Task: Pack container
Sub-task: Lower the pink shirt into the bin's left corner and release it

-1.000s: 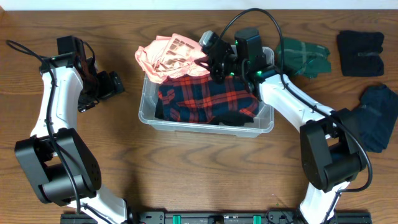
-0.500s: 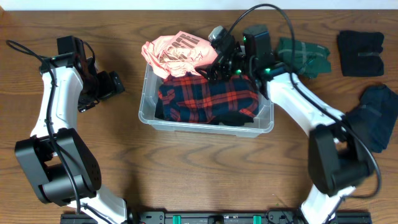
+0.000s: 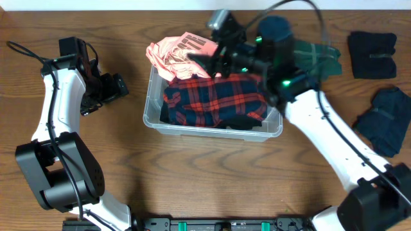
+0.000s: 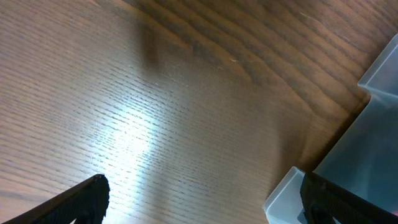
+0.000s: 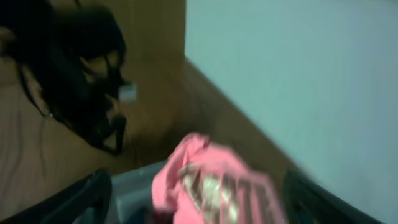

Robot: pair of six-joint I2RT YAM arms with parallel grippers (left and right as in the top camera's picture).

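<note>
Clear container (image 3: 212, 130) sits mid-table, plaid shirt (image 3: 218, 96) inside, pink printed garment (image 3: 182, 51) draped over its 11 o'clock corner. Your left gripper (image 3: 117, 88), at its 9 o'clock, and right gripper (image 5: 196, 180), at 12, both have fingers apart.

White link shells with black joint housings on left arm (image 3: 50, 109) and right arm (image 3: 334, 138). Thin black left cable (image 3: 19, 49) looping off upper joint; thicker black right cable (image 3: 319, 16) arcing above wrist. Green LEDs (image 3: 282, 82) lit on right wrist block. Black base rail (image 3: 218, 224) with green tabs at bottom. Jaws matte black, flat-sided in left wrist view; right pair blurred, dark.
</note>
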